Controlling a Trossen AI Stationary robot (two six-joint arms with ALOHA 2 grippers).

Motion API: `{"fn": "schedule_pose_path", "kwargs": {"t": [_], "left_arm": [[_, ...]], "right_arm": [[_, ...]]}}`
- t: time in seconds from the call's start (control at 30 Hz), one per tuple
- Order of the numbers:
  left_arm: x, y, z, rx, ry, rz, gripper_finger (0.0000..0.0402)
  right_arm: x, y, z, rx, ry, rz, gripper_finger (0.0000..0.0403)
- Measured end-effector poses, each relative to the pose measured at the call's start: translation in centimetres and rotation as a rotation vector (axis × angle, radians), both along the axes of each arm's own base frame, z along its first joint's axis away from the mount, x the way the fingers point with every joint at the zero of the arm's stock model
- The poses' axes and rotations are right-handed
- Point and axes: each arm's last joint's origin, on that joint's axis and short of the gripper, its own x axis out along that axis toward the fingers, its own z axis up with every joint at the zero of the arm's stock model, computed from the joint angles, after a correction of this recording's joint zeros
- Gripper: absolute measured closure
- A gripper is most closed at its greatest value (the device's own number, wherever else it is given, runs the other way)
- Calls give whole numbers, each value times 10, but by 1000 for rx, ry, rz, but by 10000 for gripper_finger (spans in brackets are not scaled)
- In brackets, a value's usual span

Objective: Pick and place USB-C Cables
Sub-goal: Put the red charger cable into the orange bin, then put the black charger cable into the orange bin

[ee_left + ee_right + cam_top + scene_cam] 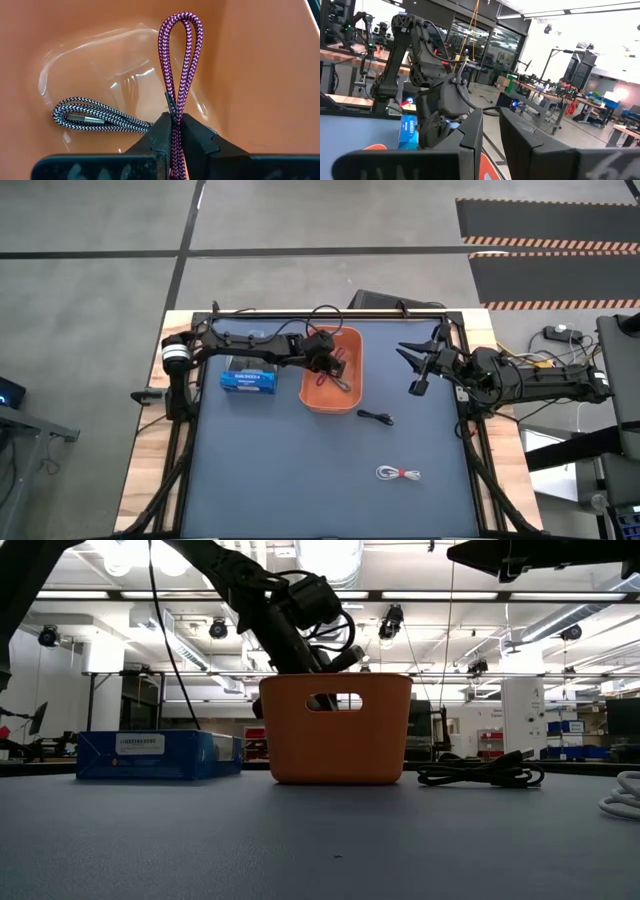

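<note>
My left gripper [173, 120] reaches down into the orange basket [348, 395] and is shut on the red braided cable [179, 55]. The grey braided cable [95, 117] lies coiled on the basket's floor beside it. On the table to the right of the basket lie the black cable [375, 417] and, nearer the near edge, the white cable with a red tie [398, 474]. My right gripper [412, 368] hovers open near the table's right edge, away from every cable. In the low view the basket's wall [335, 740] hides the left fingers. My left gripper pinches the red cable's folded strands [173, 107] between its two fingers, just behind a small dark tie. It comes from above, pointing down into the basket, with the fingers along the bundle. The looped end [181, 22] sticks out past the fingertips, over the basket's floor.
A blue retail box [248, 378] lies left of the basket, under the left arm. A raised frame [330, 316] runs round the dark mat. Bare mat spreads between the basket and the near edge.
</note>
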Motion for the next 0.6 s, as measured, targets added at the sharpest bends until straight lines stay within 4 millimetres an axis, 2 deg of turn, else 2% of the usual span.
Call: {"fn": "schedule_pose_path", "kwargs": {"t": [0.2,0.47,0.6], "left_arm": [[0,-1,2,-36,-14,-2,376],[-1,3,3,-51,-24,-7,313],[-2,5,4,-44,-24,-10,294]], "right_arm": [[0,0,0,-1,1,0,347],[0,0,0,5,-2,2,347],[0,0,0,23,-9,5,347]]}}
